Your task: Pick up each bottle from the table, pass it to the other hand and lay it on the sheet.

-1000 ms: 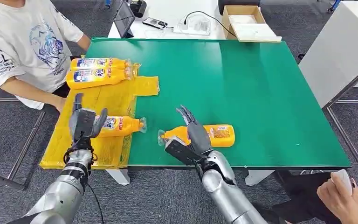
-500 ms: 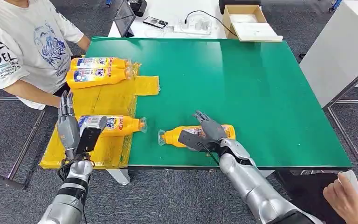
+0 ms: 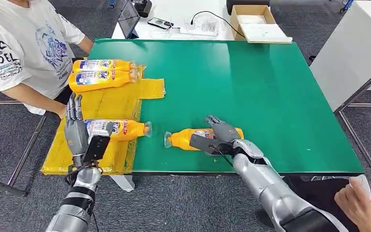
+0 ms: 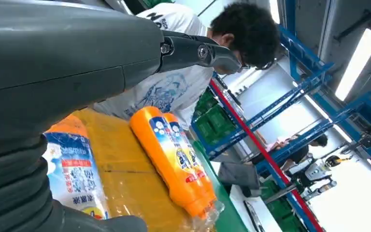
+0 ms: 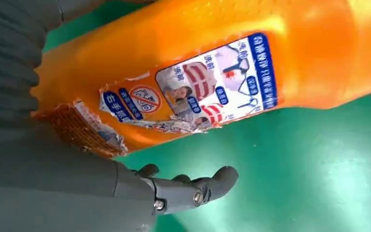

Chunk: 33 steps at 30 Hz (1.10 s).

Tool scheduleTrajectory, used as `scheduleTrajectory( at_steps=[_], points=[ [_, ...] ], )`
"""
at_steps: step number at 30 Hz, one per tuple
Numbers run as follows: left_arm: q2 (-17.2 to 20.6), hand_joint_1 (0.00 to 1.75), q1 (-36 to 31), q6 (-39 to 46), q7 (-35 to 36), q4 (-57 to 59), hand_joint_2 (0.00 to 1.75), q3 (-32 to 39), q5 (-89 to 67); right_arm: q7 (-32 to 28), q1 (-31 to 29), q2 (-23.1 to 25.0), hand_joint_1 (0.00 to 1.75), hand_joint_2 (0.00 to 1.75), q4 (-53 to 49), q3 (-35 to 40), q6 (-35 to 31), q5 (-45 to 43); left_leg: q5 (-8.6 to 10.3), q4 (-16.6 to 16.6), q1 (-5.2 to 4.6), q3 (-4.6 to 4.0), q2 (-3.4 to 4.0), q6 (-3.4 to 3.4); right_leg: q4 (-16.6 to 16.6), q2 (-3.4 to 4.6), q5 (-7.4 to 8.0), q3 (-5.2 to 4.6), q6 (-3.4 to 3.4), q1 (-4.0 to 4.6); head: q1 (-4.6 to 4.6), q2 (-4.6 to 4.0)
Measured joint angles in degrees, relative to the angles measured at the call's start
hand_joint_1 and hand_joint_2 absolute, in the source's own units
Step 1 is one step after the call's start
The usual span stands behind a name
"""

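The green counter [image 3: 251,87] carries a yellow sheet [image 3: 111,104] with three orange bottles, one [image 3: 121,129] lying just beyond the left hand [image 3: 79,137], whose fingers [image 3: 72,108] stand straight, apart and empty. The right hand [image 3: 217,137] has its fingers [image 3: 220,126] draped over a fourth bottle [image 3: 186,139] off the sheet; whether they clamp it I cannot tell.

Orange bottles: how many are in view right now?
4. Two lie side by side at the yellow sheet's far end, one at its near edge, one on the green table under the right robot hand.
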Motion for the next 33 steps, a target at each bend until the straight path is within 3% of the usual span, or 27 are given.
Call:
scheduleTrajectory(
  at_steps=[13, 14, 16, 29, 33],
  points=[
    [-0.4, 0.00, -0.5, 0.0, 0.0, 1.2, 1.75, -1.2, 0.6, 1.8, -3.5, -0.8, 0.05, 1.75, 3.9, 2.4, 5.5, 0.4, 0.00, 0.0, 0.00, 0.10, 0.00, 0.00, 0.0, 0.00, 0.01, 0.07, 0.01, 0.00, -0.02, 0.00],
    [-0.4, 0.00, -0.5, 0.0, 0.0, 1.2, 1.75, -1.3, 0.7, 2.0, -3.6, -0.9, 0.99, 1.75, 4.0, 2.5, 6.2, 0.4, 0.00, 0.0, 0.00, 0.11, 0.00, 0.00, 0.0, 0.00, 0.01, 0.08, 0.01, 0.00, 0.00, 0.00],
    [-0.4, 0.00, -0.6, 0.0, 0.0, 1.5, 1.75, -1.4, 1.1, 2.3, -4.2, -1.1, 1.75, 1.75, 4.4, 2.9, 7.6, 0.5, 0.00, 0.0, 0.00, 0.12, -0.01, 0.00, 0.0, 0.00, 0.00, 0.09, 0.01, 0.00, -0.02, 0.00],
    [-0.7, 0.00, -1.5, 0.0, 0.0, 3.8, 1.75, -4.0, 5.2, 1.7, -5.4, -2.4, 1.75, 1.75, 5.7, 5.1, 9.9, -1.7, 0.00, 0.0, 0.00, 0.30, -0.01, 0.00, 0.0, 0.00, 0.00, 0.27, 0.01, 0.00, -0.02, 0.00],
    [-0.7, 0.00, -1.4, 0.0, 0.0, 3.9, 1.75, -5.1, 6.5, -2.1, -2.6, -2.4, 1.75, 1.75, 3.6, 3.9, 0.7, -7.3, -0.01, 0.0, 0.01, 0.29, -0.03, 0.00, 0.0, -0.01, 0.00, 0.30, 0.01, 0.02, 0.02, 0.00]
  ],
)
